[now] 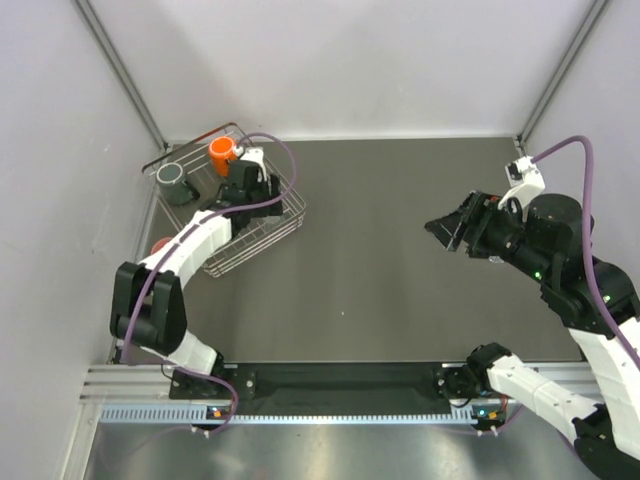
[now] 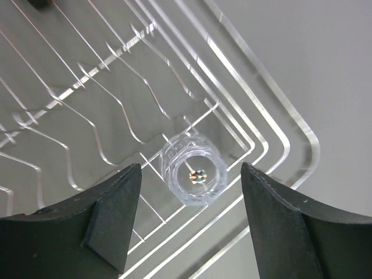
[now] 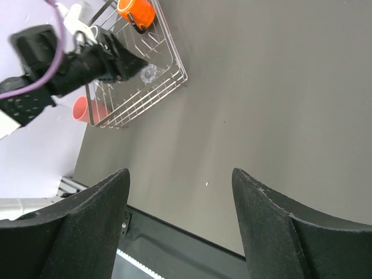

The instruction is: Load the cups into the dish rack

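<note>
Looks like the release step: left gripper [image 2: 190, 174] over the rack [image 2: 273, 125] corner, jaws apart either side of a clear tumbler [image 2: 192, 171] upside down on the wires, untouched. Inside too: orange mug [image 1: 222, 152] and grey cup [image 1: 172, 178]. Well apart over the tabletop [image 1: 400, 250]: right gripper [image 3: 180, 174], jaws spread, empty. Next: lift clear, then fetch the pink cup [image 1: 160, 243] beside the rack.

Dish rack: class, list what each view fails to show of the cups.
- Top view: clear tumbler hidden under the left gripper; pink cup mostly covered by the left arm.
- Right wrist view: grey cup hidden behind the left arm.
- Left wrist view: only one dish rack corner fits.
</note>
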`<state>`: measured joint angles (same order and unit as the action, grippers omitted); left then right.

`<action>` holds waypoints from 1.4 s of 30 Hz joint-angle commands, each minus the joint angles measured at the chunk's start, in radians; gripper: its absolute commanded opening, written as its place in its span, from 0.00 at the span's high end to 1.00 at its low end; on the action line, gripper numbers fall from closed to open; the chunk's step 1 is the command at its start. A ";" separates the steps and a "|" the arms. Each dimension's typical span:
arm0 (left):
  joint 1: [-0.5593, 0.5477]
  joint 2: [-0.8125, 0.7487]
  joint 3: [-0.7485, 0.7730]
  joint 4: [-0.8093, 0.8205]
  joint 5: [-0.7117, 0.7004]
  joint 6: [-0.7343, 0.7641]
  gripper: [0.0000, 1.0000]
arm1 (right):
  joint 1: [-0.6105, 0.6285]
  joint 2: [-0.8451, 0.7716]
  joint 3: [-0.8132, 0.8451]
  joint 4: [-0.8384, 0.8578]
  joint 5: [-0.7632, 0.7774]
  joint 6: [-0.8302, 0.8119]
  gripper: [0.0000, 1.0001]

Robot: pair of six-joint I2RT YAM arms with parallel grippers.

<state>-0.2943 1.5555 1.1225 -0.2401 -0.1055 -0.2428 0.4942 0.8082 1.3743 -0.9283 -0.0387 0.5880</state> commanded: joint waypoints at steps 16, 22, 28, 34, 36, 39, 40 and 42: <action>0.003 -0.480 0.092 -0.255 0.027 -0.220 0.27 | -0.002 0.210 0.086 -0.081 0.310 0.116 0.30; 0.004 -0.592 0.103 -0.378 0.078 -0.227 0.27 | -0.094 0.393 0.210 -0.185 0.477 0.239 0.30; 0.003 -0.692 0.086 -0.433 0.101 -0.227 0.26 | -0.379 0.570 0.252 -0.253 0.373 0.305 0.34; 0.003 -0.729 0.057 -0.439 0.171 -0.236 0.26 | -0.487 0.724 0.295 -0.265 0.419 0.279 0.36; 0.003 -0.738 0.039 -0.433 0.171 -0.233 0.26 | -0.529 0.755 0.305 -0.280 0.460 0.285 0.36; 0.003 -0.750 0.022 -0.424 0.155 -0.214 0.26 | -0.543 0.809 0.316 -0.290 0.526 0.294 0.36; 0.003 -0.753 0.019 -0.421 0.152 -0.208 0.26 | -0.543 0.831 0.316 -0.293 0.546 0.292 0.36; 0.001 -0.758 0.016 -0.418 0.135 -0.190 0.26 | -0.552 0.867 0.321 -0.305 0.597 0.295 0.36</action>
<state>-0.2943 0.8177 1.1461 -0.6712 0.0399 -0.4656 -0.0387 1.6447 1.6394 -1.1873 0.4416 0.8680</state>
